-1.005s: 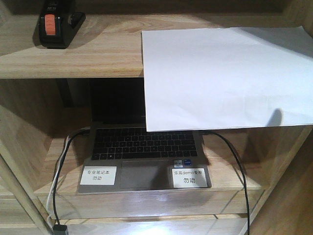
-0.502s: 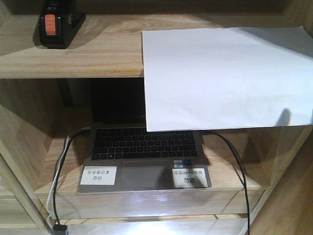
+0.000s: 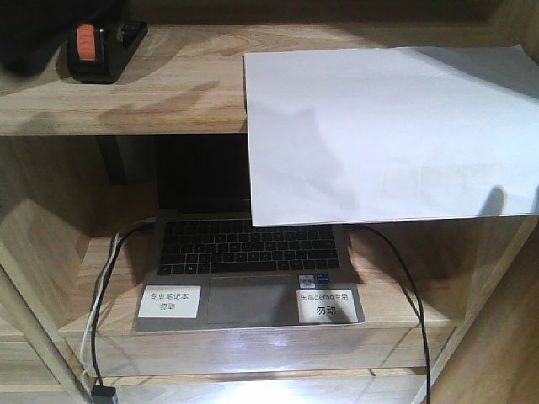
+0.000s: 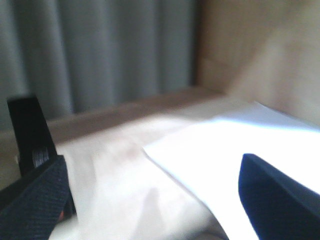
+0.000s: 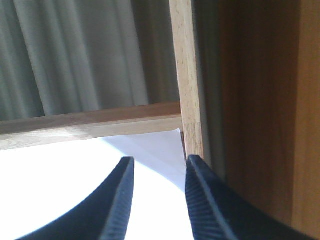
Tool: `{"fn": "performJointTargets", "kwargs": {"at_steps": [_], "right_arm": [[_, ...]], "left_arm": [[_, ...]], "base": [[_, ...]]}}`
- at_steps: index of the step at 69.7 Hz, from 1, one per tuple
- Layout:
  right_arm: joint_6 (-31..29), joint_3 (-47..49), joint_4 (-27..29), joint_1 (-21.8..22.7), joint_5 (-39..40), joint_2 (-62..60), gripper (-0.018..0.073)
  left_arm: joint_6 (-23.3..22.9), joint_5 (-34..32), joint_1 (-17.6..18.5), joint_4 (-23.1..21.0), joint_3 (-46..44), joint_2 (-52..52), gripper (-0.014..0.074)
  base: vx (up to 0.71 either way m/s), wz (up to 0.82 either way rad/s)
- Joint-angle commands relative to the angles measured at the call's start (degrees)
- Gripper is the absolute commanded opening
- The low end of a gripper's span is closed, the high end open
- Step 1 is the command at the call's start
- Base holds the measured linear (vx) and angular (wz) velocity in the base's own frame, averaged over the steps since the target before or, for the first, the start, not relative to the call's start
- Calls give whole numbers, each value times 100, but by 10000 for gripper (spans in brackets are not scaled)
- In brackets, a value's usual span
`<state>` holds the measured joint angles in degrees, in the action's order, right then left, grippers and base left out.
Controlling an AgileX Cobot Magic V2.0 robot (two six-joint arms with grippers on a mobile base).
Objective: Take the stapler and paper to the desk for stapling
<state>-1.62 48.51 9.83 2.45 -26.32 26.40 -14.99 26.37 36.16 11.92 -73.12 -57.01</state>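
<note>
Overhanging shelf (image 3: pixel 152 101) edge, paper (image 3: pixel 379 135); left tool (image 4: pixel 150 182) spread wide, right tool (image 5: pixel 160 162) narrowly parted.

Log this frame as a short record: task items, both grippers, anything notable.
stapler: left end of upper shelf, not held
paper: right side of same shelf, front part overhanging above the laptop
left gripper: open wide above the shelf, empty
right gripper: open narrowly near the paper's front right part, empty
desk: not in view
</note>
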Motion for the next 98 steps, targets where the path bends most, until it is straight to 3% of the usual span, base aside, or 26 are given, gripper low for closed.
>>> {"fn": "performJointTargets", "kwargs": {"at_steps": [1, 12, 25, 34, 49, 71, 98], "right_arm": [[-38, 167, 22, 38, 399, 85, 239], [-38, 167, 22, 38, 399, 85, 239], [-38, 167, 22, 38, 399, 85, 239], [-38, 167, 22, 38, 399, 85, 239], [-38, 167, 22, 38, 399, 85, 239], [-38, 167, 22, 38, 399, 85, 239], [-38, 167, 22, 38, 399, 85, 239]], "left_arm": [[-791, 21, 39, 772, -704, -389, 638], [-1460, 1034, 39, 1671, -1716, -1042, 629], [-1543, 2234, 39, 2030, -2828, -1809, 627], [-1543, 2668, 17, 2199, -3423, -2280, 627], [-1543, 2905, -174, 2164, -4016, -2915, 626], [-1530, 2937, -655, 1800, -4015, -3343, 606], [-1331, 2954, -851, 1499, -4015, -3537, 553]], "base": [[0, 0], [0, 0], [0, 0], [0, 0], [0, 0], [0, 0], [0, 0]]}}
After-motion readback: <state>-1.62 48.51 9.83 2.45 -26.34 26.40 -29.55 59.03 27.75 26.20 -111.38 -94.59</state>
